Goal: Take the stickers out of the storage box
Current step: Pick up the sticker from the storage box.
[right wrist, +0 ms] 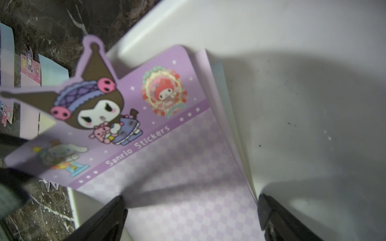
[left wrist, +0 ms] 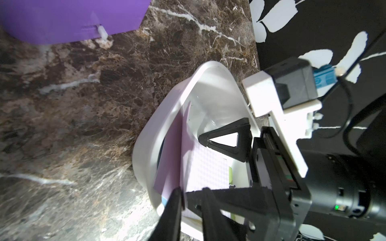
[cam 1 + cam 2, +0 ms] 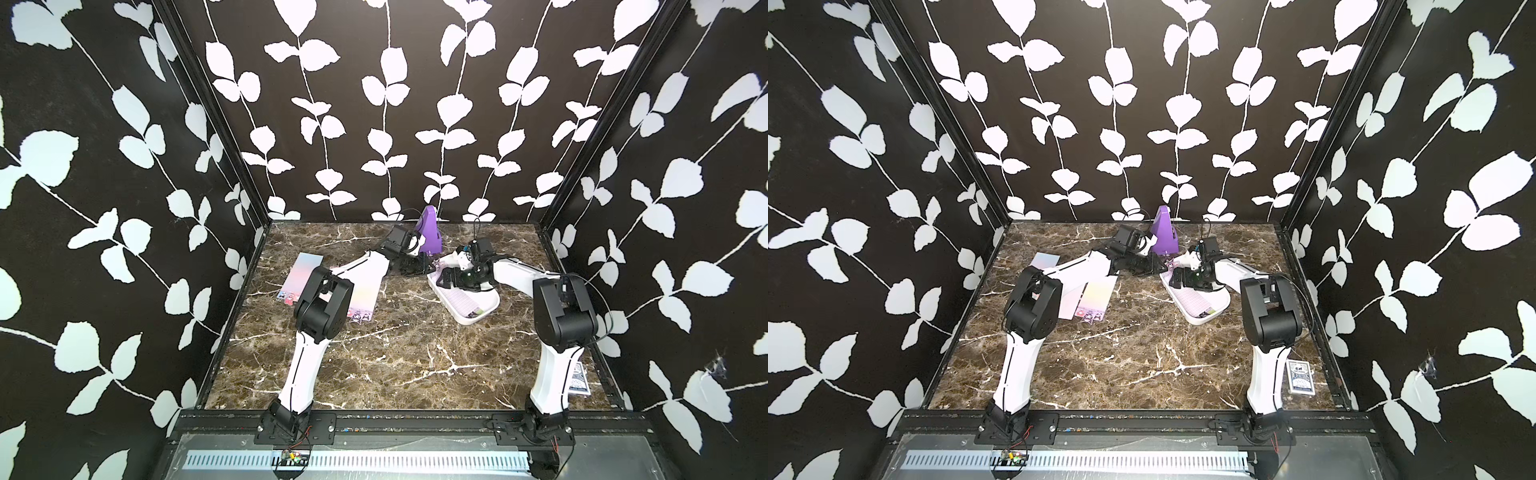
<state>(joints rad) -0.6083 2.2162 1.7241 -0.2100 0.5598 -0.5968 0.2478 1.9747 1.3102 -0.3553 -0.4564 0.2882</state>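
Note:
The white storage box (image 3: 484, 316) (image 3: 1200, 322) lies right of centre, with several stickers (image 3: 461, 301) (image 3: 1192, 301) inside. My left gripper (image 3: 419, 268) (image 2: 192, 192) is at the box's far end. Its jaws are narrow with a small gap, and the lilac top sheet (image 2: 173, 156) rests against one finger (image 2: 175, 200). That sheet's cartoon end (image 1: 146, 108) is raised off the box's rim (image 1: 158, 27). My right gripper (image 3: 453, 280) (image 1: 191, 200) is open wide inside the box, its fingers astride the checked sheets. More stickers (image 3: 303, 270) (image 3: 1094, 299) lie flat at the table's left.
A purple pyramid (image 3: 430, 232) (image 2: 73, 18) stands just behind both grippers at the back. A blue-patterned card pack (image 3: 1300, 376) lies near the right arm's base. Black leaf-patterned walls close in the marble table on three sides.

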